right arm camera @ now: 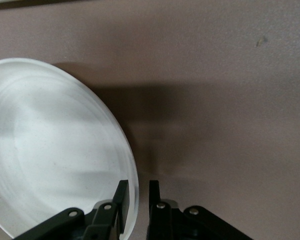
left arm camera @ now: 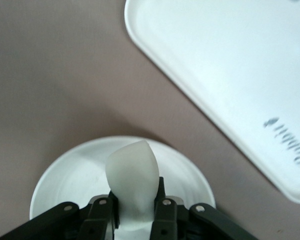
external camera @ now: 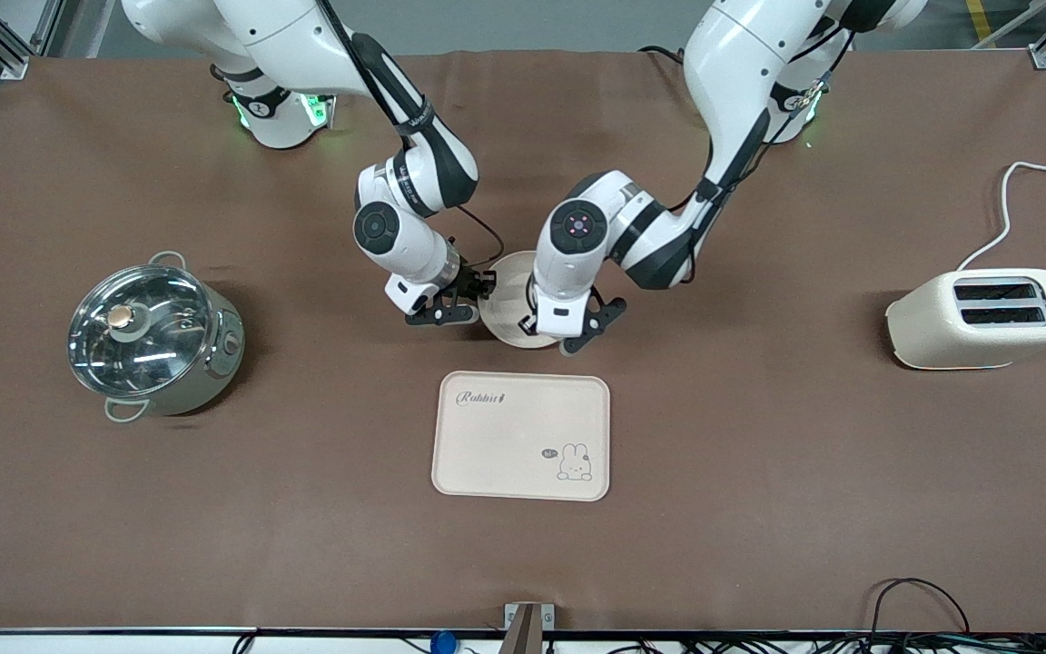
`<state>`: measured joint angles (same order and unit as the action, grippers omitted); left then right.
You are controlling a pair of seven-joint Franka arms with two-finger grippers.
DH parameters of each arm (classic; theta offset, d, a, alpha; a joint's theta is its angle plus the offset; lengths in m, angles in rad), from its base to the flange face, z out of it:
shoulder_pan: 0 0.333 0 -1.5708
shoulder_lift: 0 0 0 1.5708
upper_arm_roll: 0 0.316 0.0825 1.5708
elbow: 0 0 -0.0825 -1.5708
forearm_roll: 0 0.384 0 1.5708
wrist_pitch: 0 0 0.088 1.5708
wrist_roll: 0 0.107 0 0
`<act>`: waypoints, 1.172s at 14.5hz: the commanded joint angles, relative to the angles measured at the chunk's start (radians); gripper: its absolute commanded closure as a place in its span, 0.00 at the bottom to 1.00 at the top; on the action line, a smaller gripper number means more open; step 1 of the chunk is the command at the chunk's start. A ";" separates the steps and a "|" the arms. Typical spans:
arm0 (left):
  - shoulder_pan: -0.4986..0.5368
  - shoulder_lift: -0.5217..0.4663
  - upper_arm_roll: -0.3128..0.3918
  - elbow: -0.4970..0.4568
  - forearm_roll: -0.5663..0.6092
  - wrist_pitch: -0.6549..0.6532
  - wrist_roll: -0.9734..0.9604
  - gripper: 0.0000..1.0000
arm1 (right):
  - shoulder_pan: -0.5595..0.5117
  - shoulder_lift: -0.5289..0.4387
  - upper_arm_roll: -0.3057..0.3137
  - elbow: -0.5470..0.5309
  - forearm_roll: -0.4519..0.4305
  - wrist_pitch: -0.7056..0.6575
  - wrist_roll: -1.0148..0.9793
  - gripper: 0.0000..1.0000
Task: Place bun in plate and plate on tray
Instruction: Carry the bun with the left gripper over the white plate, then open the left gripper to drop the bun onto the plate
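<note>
1. In the left wrist view we see the left gripper (left arm camera: 135, 210) with its fingers (left arm camera: 101, 212) closed on the bun (left arm camera: 132, 175), a pale cream stub standing up between the pads; it hangs over the plate (left arm camera: 70, 175).
2. In the right wrist view the right gripper (right arm camera: 137, 200) has its fingers (right arm camera: 121, 195) closing on the plate's rim (right arm camera: 132, 187), one finger inside the dish and one outside; the gap between them is narrow.
3. From the front we find both grippers, left (external camera: 568, 331) and right (external camera: 450, 304), meeting at the plate (external camera: 509, 277) in mid-table; whether the plate rests flat we cannot tell.
4. The tray (external camera: 521, 436) with its "Rabbit" lettering lies just nearer the front camera than the plate, apart from it and bare.
5. A lidded steel pot (external camera: 151, 334) sits toward the right arm's end; a cream toaster (external camera: 984, 318) toward the left arm's end.
</note>
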<state>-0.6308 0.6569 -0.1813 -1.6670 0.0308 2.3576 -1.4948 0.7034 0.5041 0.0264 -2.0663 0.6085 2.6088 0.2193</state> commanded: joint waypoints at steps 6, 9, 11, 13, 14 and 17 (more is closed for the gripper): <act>-0.029 0.023 0.008 0.007 0.000 -0.014 -0.010 0.00 | 0.011 -0.026 -0.008 -0.028 0.030 0.013 -0.001 1.00; -0.017 -0.034 0.011 0.009 0.003 -0.041 -0.007 0.00 | 0.011 -0.026 -0.008 -0.028 0.030 0.013 -0.001 1.00; -0.012 -0.095 0.023 0.019 0.014 -0.104 0.001 0.00 | 0.010 -0.026 -0.008 -0.028 0.030 0.013 -0.001 1.00; 0.046 -0.167 0.039 0.052 0.015 -0.217 0.095 0.00 | 0.005 -0.029 -0.006 -0.022 0.030 0.010 0.003 1.00; 0.087 -0.199 0.040 0.073 0.015 -0.275 0.176 0.00 | 0.004 -0.035 -0.008 -0.017 0.031 0.010 0.011 1.00; 0.235 -0.302 0.042 0.119 0.017 -0.397 0.445 0.00 | -0.008 -0.041 -0.010 0.052 0.089 -0.019 0.023 1.00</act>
<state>-0.4839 0.4277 -0.1347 -1.5565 0.0340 2.0282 -1.1984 0.7021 0.4961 0.0200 -2.0448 0.6452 2.6138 0.2303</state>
